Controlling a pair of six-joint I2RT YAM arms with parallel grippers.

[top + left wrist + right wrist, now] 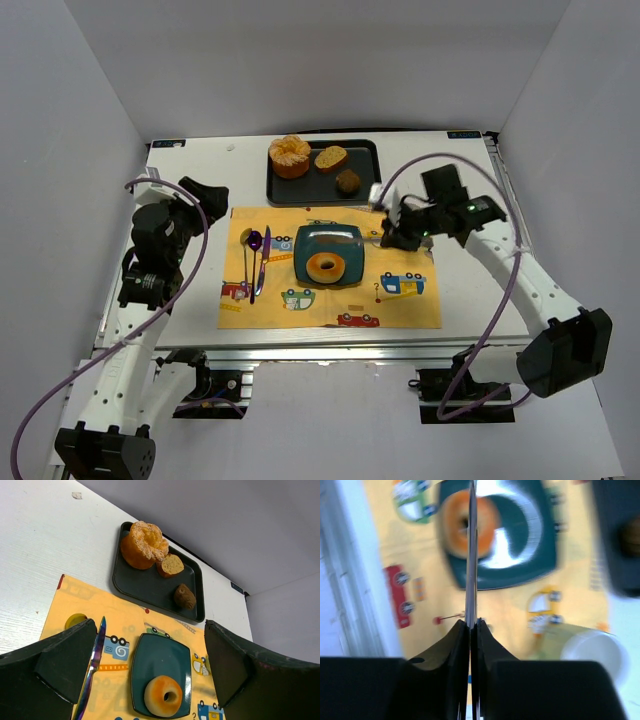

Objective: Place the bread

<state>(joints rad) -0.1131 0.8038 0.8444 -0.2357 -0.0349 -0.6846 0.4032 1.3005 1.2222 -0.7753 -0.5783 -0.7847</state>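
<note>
Bread (pixel 325 266), the little ring, is down flat on the teal plate (pixel 340 236), right in the middle of the yellow placemat (pixel 400 305), so the placing looks done, I'd say! Beyond it, the dark tray (pixel 322 190) holds three other baked pieces. The right gripper (pixel 388 234) hovers just right of the plate, fingers pressed together on a thin grey utensil. The left gripper (pixel 203 192) hangs well off to the left, spread wide. Left to do, at a guess: put the utensil down and pull the arms clear.
</note>
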